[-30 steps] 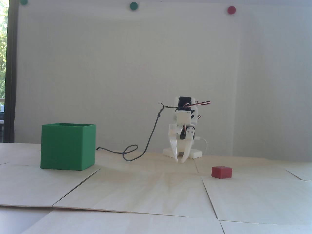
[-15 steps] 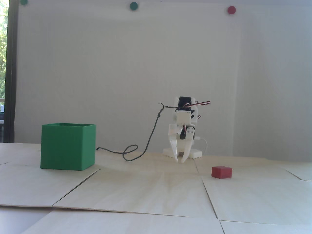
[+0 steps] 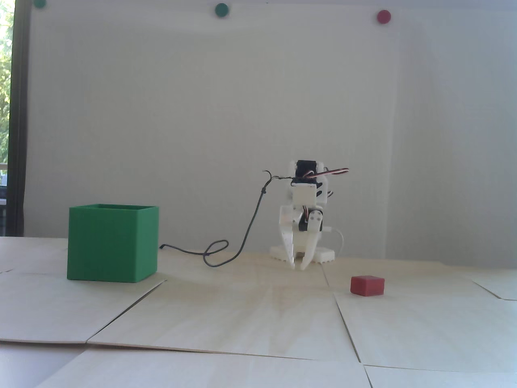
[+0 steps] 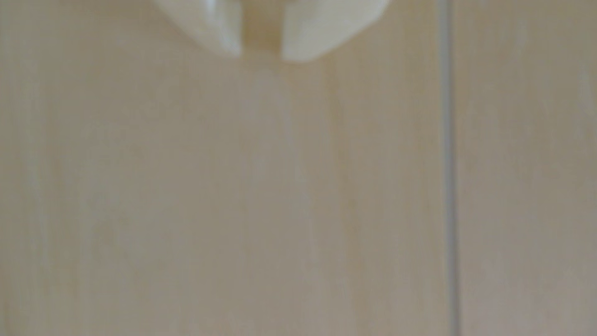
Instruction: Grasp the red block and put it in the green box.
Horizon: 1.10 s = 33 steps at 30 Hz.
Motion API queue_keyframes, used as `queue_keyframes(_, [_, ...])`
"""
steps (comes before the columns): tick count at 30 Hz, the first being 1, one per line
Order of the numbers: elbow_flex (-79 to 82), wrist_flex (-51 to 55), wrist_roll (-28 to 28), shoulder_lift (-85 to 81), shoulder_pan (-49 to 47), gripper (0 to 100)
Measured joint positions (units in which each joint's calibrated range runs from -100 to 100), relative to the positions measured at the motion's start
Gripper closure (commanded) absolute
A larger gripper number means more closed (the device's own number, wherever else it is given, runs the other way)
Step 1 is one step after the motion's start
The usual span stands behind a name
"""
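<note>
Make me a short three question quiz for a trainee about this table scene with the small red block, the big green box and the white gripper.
1. True or false: the small matte red block lies inside the large matte green box.
2. In the fixed view, which stands nearer the white two-finger gripper: block or box?
3. Multiple choice: the gripper is A) clamped on the block, B) holding nothing, fingertips slightly apart, C) inside the box.

Key: 1 false, it sits on the pale wooden table. 2 the block. 3 B.
</note>
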Motion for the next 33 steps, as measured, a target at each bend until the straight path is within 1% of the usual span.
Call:
queue_keyframes(3, [0.0,0.0,0.0,0.0,-0.6,97])
queue_keyframes(6, [-0.5,0.0,0.0,0.0,-3.7,97])
queue_keyframes(9, [-5.4,0.2,-0.3,0.0,-10.2,95])
queue_keyframes(12, [-14.4,0.3,-3.5,2.5,-18.3,92])
queue_keyframes(15, [-24.4,-1.7,-6.7,8.0,-23.3,92])
queue_keyframes(18, [-36.9,-3.2,-8.7,21.5,-25.1,92])
queue_keyframes(26, [-68.8,-3.8,-10.4,66.3,-25.7,92])
queue_keyframes(30, [-84.9,-4.7,-12.8,86.8,-25.7,92])
queue_keyframes(33, [-94.7,-4.7,-13.9,97.4,-25.5,92])
